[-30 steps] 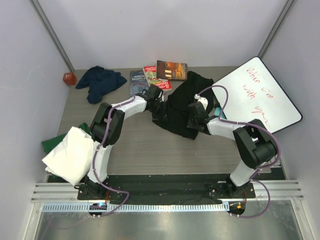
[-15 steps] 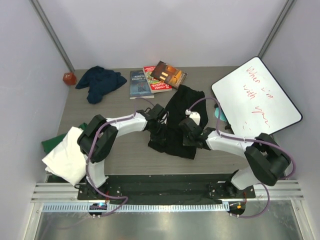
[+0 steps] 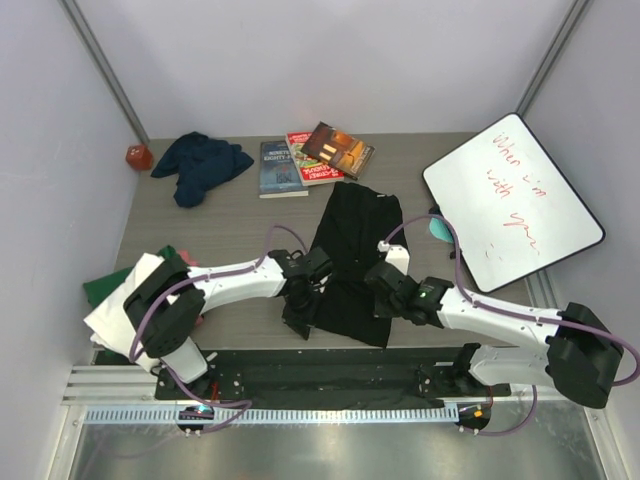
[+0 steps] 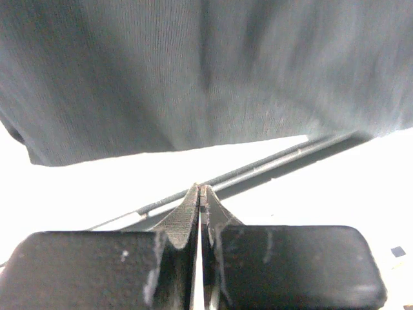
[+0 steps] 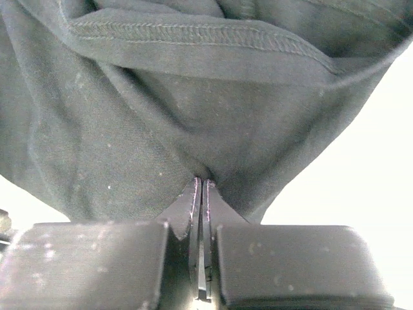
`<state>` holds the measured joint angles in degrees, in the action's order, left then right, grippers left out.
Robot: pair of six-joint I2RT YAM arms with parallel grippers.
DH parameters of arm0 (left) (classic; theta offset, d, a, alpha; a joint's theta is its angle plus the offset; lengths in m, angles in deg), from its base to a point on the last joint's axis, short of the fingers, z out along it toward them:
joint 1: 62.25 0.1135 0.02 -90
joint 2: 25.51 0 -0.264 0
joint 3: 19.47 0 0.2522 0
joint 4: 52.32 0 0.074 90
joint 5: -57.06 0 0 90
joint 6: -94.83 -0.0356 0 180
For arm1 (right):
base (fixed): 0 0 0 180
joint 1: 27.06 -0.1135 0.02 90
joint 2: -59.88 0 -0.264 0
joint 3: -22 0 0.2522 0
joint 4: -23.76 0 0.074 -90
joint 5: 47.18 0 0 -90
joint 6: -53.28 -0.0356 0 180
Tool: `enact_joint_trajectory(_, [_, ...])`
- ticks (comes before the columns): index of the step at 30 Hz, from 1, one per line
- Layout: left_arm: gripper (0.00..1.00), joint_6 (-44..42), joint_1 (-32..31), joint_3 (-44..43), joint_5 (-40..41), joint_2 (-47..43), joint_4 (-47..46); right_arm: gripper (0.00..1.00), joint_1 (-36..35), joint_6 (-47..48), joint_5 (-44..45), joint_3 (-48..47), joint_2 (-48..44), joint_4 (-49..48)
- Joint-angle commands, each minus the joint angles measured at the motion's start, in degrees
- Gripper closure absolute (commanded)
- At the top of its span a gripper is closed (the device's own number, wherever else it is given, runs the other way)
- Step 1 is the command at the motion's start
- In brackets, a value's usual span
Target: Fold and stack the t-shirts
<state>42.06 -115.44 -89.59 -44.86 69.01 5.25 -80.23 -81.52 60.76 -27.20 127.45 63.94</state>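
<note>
Top external showed both arms drawn back toward the near edge of the worktop (image 3: 230,220). The black t-shirt (image 3: 355,250), which a second earlier hung bunched between them out by the books (image 3: 312,155), lay stretched as a long strip from just short of those books to the near edge. The left fingers (image 3: 298,306) sat at its near left corner and the right fingers (image 3: 380,282) at its near right side. The navy t-shirt (image 3: 200,165) was crumpled at the far left. The folded white t-shirt (image 3: 125,315) lay over the green t-shirt (image 3: 98,290) at the left edge, well apart from the work. Left wrist showed those fingers (image 4: 196,197) pressed together; dark cloth filled the upper frame, but a bright gap lay between its edge and the tips, so I could not see any fabric caught there. Right wrist showed those fingers (image 5: 196,187) pressed together on a gather of the black cloth, with a stitched hem crossing just above. I judged the drag had spread the shirt out for folding. The left hold looked doubtful, and I would want that corner checked before any fold was made.
</note>
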Motion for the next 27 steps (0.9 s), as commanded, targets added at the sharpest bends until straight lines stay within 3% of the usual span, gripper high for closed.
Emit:
enact_joint_trajectory(1, [1.00, 0.4, -0.5, -0.8, 3.5, -3.9, 2.0, 0.92, -0.3, -1.0, 4.1, 0.3, -3.3, 2.3])
enact_joint_trajectory(5, [0.91, -1.3, -0.5, -5.0, 7.5, -5.3, 5.4, 0.89, -0.3, 1.7, 4.2, -3.6, -2.9, 2.9])
enact_joint_trajectory(7, [0.84, -2.0, -0.4, -8.1, 10.9, -5.9, 6.7, 0.81, -0.3, 2.7, 4.0, -5.9, -2.6, 2.9])
enact_joint_trajectory(11, [0.83, -2.7, 1.9, -12.6, 11.5, -6.1, 6.5, 0.71, -0.3, 4.8, 4.6, -10.0, -1.6, 2.8])
enact_joint_trajectory(16, [0.83, -2.2, 3.9, -14.9, 11.4, -3.5, 3.8, 0.71, -0.3, 7.4, 4.0, -14.6, 1.3, 1.5])
enact_joint_trajectory(19, [0.88, -1.5, 4.3, -14.6, 11.1, -2.2, 1.5, 0.74, -0.3, 7.6, 2.3, -14.7, 3.4, -0.7])
enact_joint_trajectory(23, [1.00, -0.6, 5.0, -11.6, 11.5, -1.5, -0.7, 0.97, -0.3, 7.1, -1.0, -14.4, 8.7, -5.7])
enact_joint_trajectory(27, [1.00, 0.0, 5.3, -8.7, 10.6, -1.4, -3.4, 0.99, -0.3, 6.4, -2.8, -14.2, 11.5, -9.1])
